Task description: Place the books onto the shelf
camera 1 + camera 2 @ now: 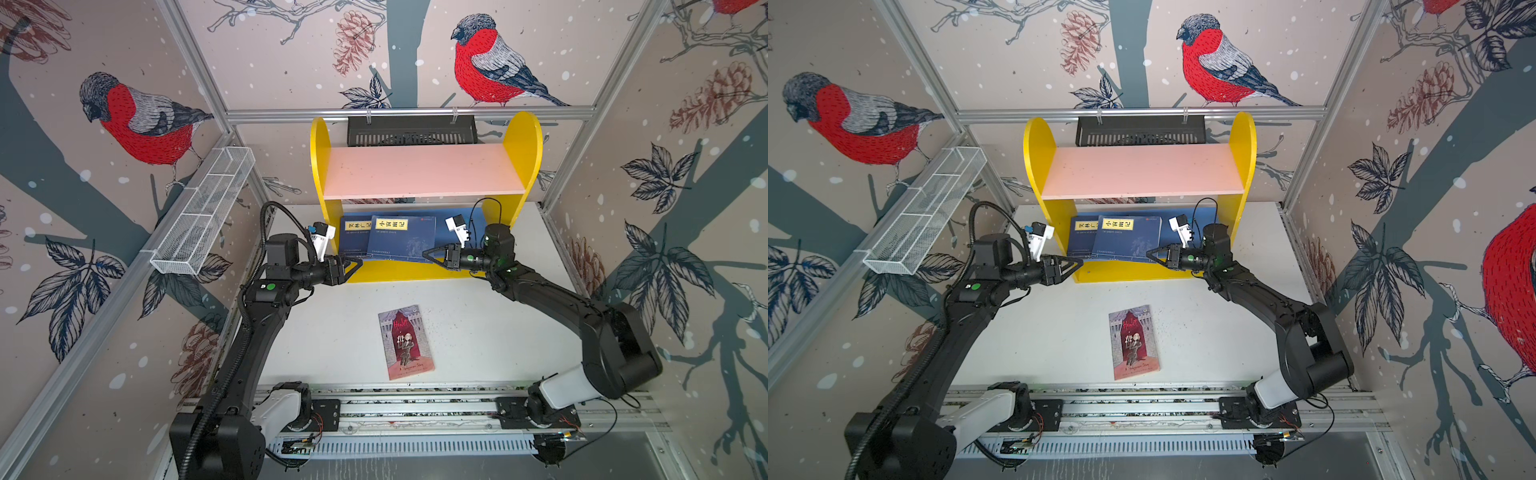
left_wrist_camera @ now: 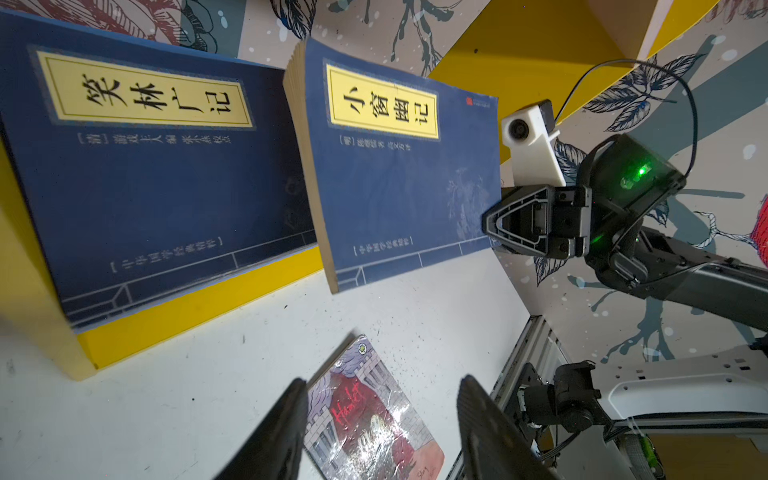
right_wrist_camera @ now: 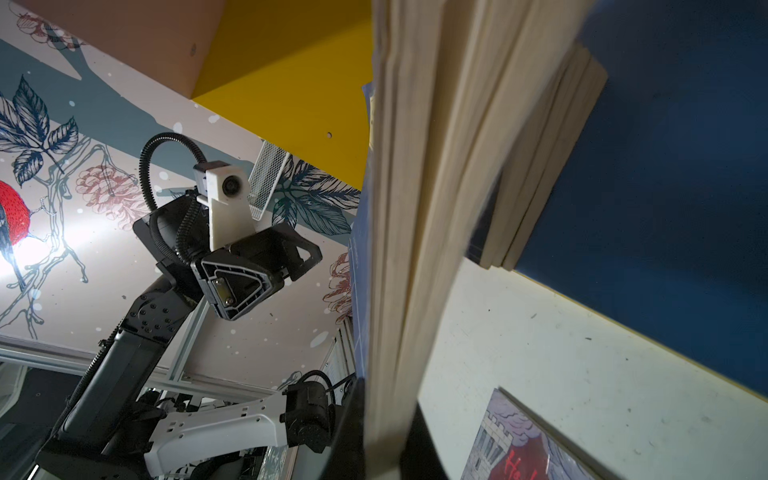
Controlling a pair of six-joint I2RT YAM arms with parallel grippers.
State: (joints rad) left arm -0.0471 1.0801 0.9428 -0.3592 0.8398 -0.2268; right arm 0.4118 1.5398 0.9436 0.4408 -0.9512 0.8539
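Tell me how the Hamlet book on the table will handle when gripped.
The Hamlet book looks thin, so it probably sags held by one edge. Its cover glares, so likely slippery. Lying flat on the table, its edges seem hard to catch.

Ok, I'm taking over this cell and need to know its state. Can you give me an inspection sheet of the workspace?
Surface: white tabletop, fine dark specks near the Hamlet book.
Job's things: shelf has nothing on its pink upper board; another navy book lies on its blue lower board; held navy book is raised and tilted at the shelf's front; Hamlet book lies flat on the tabletop.
Clutter: wire-mesh tray on the left wall; slotted basket behind the shelf.
Grippers: left gripper open, holding nothing; right gripper shut on the held navy book's edge.
Cables: conduit loops over the left arm; thin cable loops above the right wrist.
Surroundings: bird wallpaper, aluminium frame.
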